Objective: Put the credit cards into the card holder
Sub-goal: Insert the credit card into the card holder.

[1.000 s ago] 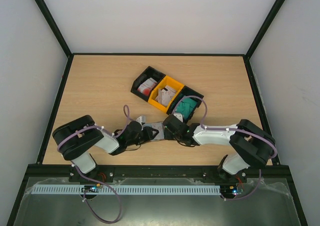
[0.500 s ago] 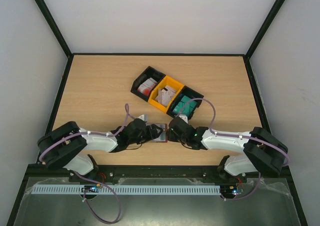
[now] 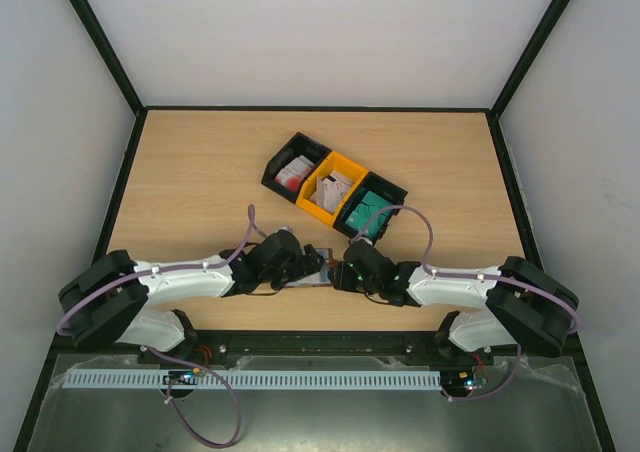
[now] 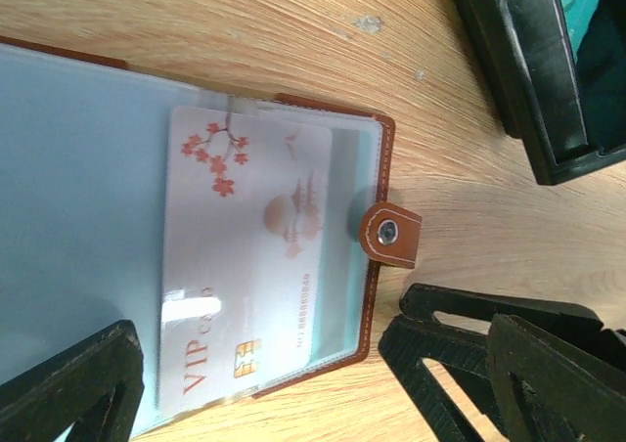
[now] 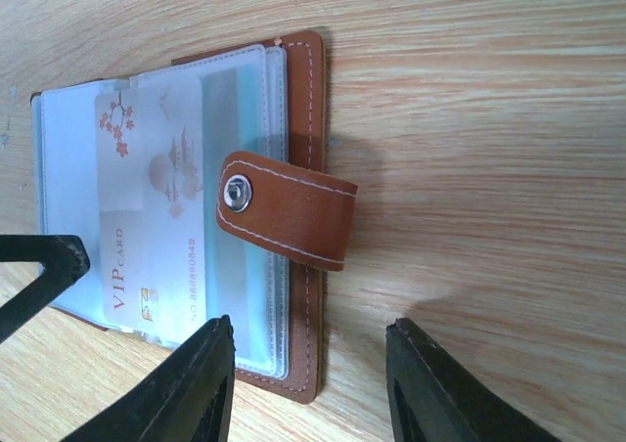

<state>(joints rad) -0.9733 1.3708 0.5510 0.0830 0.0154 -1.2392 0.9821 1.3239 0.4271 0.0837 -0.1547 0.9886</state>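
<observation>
**card holder** [image 5: 308, 119]: brown leather, stitched edge. lies open and flat on the table [image 3: 200, 172], near the front edge, between the two grippers and in front of the row of bins. pale blue-grey pockets face up. snap tab [image 5: 284, 222] lies folded across the pocket page, metal stud showing.

**white card** [image 4: 245, 256]: pink blossom print, "vip card" lettering, small chip near one end. sits inside a see-through pocket of the card holder, lying flat.

**left gripper** [image 4: 308, 349]: fingers spread wide above the card holder, one over the pocket page and the other out past the tab side. pinches nothing.

**right gripper** [image 5: 308, 364]: fingers apart, straddling the stitched edge of the card holder just beside the tab. one finger overlaps the pocket corner, the other is over bare wood. nothing is gripped.

**left black bin** [image 3: 283, 158]: far-left end of a slanted row at mid table. holds white and red cards [image 3: 292, 175].

**yellow bin** [image 3: 313, 204]: middle of the row, touching both neighbours. holds pale cards [image 3: 338, 184], print too small to tell.

**right black bin** [image 3: 393, 187]: near-right end of the row, closest to the card holder but apart from it. holds teal cards [image 3: 368, 212]. the right arm's cable arcs over it.
</observation>
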